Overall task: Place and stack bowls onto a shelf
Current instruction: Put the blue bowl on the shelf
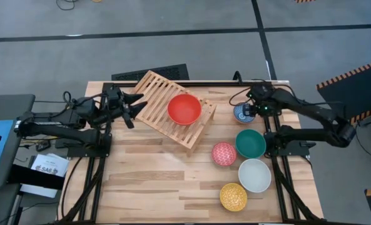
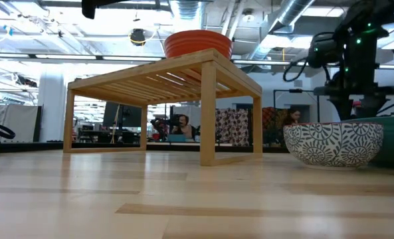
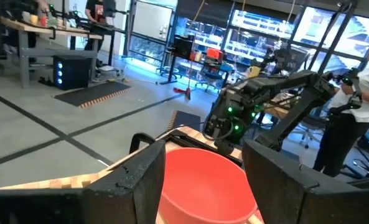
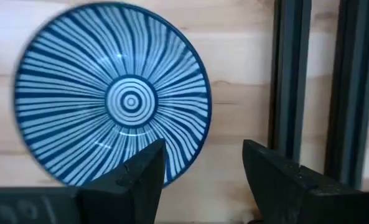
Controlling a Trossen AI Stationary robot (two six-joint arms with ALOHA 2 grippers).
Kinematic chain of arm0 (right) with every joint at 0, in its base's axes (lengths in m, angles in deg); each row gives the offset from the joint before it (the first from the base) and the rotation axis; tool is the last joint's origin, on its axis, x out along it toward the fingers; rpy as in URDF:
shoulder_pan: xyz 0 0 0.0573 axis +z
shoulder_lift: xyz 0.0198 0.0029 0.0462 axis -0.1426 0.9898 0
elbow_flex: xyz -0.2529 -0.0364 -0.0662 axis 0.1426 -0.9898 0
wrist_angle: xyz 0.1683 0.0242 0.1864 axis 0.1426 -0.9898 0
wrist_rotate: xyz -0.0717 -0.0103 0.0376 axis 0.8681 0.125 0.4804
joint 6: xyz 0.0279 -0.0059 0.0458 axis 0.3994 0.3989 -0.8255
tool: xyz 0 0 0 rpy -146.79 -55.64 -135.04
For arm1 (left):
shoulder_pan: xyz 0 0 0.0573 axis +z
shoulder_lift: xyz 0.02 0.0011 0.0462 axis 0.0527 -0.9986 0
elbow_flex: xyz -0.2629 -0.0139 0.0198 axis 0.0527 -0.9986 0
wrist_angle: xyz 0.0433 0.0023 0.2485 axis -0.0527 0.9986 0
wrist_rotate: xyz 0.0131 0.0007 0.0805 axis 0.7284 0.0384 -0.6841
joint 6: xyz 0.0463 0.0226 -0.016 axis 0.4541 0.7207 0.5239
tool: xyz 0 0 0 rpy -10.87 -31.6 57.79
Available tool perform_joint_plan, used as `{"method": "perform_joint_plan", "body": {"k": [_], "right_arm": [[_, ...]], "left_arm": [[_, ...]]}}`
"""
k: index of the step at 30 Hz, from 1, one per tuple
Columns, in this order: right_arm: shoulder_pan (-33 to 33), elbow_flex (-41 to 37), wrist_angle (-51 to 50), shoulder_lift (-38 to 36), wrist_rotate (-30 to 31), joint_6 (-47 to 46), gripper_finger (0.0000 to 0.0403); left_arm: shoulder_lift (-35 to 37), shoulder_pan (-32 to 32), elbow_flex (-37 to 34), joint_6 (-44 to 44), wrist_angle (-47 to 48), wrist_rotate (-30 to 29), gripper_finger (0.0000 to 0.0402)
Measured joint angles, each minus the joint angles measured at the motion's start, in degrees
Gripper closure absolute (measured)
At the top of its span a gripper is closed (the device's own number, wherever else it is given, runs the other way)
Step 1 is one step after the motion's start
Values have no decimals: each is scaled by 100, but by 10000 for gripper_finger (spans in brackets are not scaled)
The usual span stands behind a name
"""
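— Where is there room to move on the table?

— The near planks are lying bare. The shelf is sitting skewed at the far middle, and four bowls are crowding the right edge: the pink-red patterned bowl touching the teal bowl, the white bowl below them, the yellow patterned bowl nearest the front.

— And the arms?

— The left gripper is reaching in from the left, hanging just beside the shelf's left end with its jaws standing apart, nothing between them. The right gripper is pointing straight down over the far right corner, jaws also parted.

— Where are the bowls relative to the jaws?

— The red bowl is resting on the shelf's slats, ahead of the left fingers and apart from them. The blue-white patterned bowl is lying on the table under the right gripper; one finger seems to be over its rim, though I cannot tell whether it is touching.
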Motion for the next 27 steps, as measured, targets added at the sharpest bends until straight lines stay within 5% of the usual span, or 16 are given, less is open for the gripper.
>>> {"method": "perform_joint_plan", "body": {"k": [12, 24, 27], "right_arm": [[-47, -734, 965, 74, 69, -802, 177], [-107, -771, 1295, 44, 303, -623, 368], [-107, -762, 1248, -123, 301, -427, 370]], "left_arm": [[-1, 0, 0, -8, 2, -5, 203], [-1, 0, 0, -3, 6, -9, 203], [-1, 0, 0, 12, 7, -43, 203]]}}
